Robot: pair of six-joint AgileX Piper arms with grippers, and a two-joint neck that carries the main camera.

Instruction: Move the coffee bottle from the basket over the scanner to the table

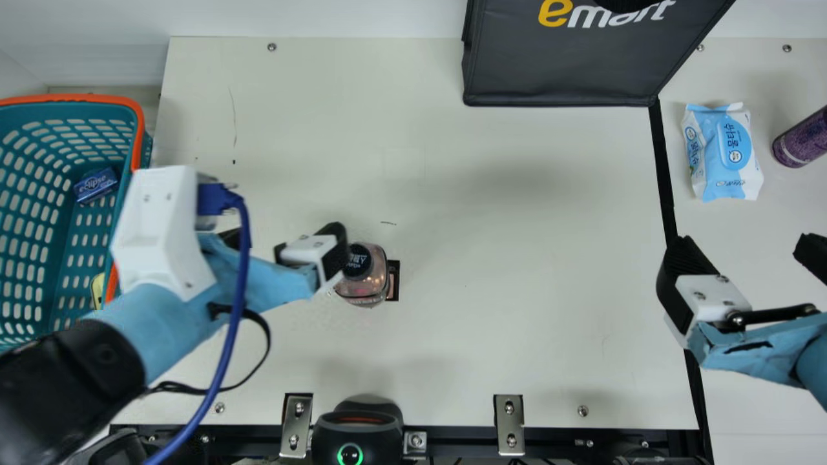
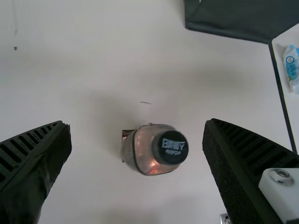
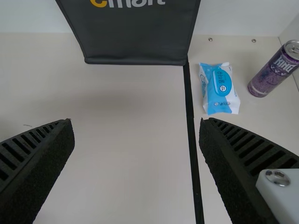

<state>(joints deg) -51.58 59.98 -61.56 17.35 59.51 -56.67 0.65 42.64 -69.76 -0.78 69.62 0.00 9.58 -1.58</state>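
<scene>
Okay, coffee bottle [image 1: 368, 276] just beyond spread left pincer [image 1: 282, 237], apart.

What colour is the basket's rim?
The basket's rim is orange, seen best in the main view.

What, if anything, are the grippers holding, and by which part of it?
Nothing is held: the left gripper is open, with gaps between its fingers and the coffee bottle; the right gripper is open and empty.
</scene>
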